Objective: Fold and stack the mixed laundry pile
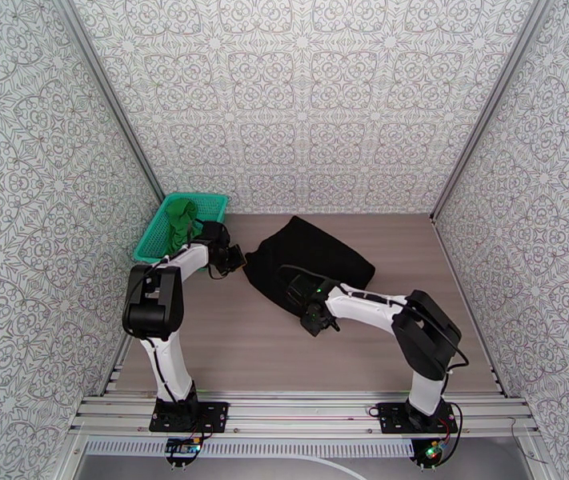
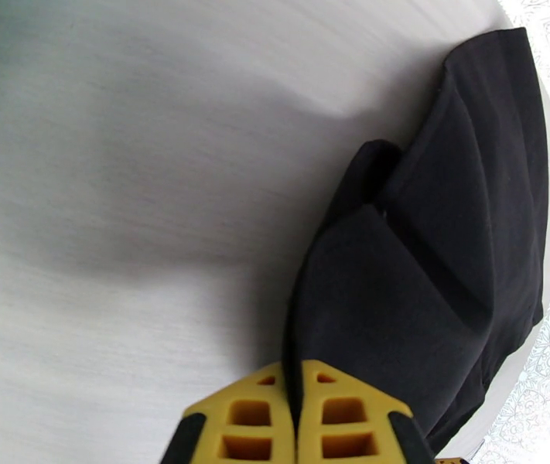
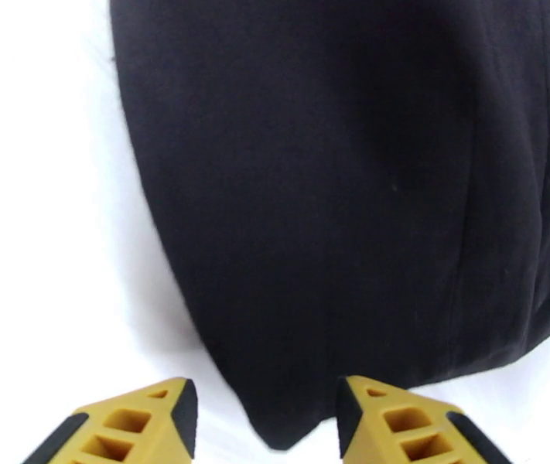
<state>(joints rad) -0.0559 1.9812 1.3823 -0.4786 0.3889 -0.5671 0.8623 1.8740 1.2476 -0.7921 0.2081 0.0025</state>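
Wood-grain tabletop (image 1: pixel 228 346), boxed in by patterned walls (image 1: pixel 300 98), is being used as the folding surface. A corner of the black T-shirt (image 1: pixel 316 254), lying rumpled mid-table, is being pinched between the closed fingers of the left gripper (image 2: pixel 294 380) at the garment's nine o'clock edge. The right gripper (image 3: pixel 267 411) is being held with jaws apart, straddling the hem at six o'clock without clamping it. The cloth is judged light, limp and prone to sagging, so it is best taken at corners or hems. Toward ten o'clock, the green T-shirt (image 1: pixel 178 222) is being kept bundled inside the teal basket (image 1: pixel 210 206), just beside the left arm, where any leftward pull is likely to be crowded.
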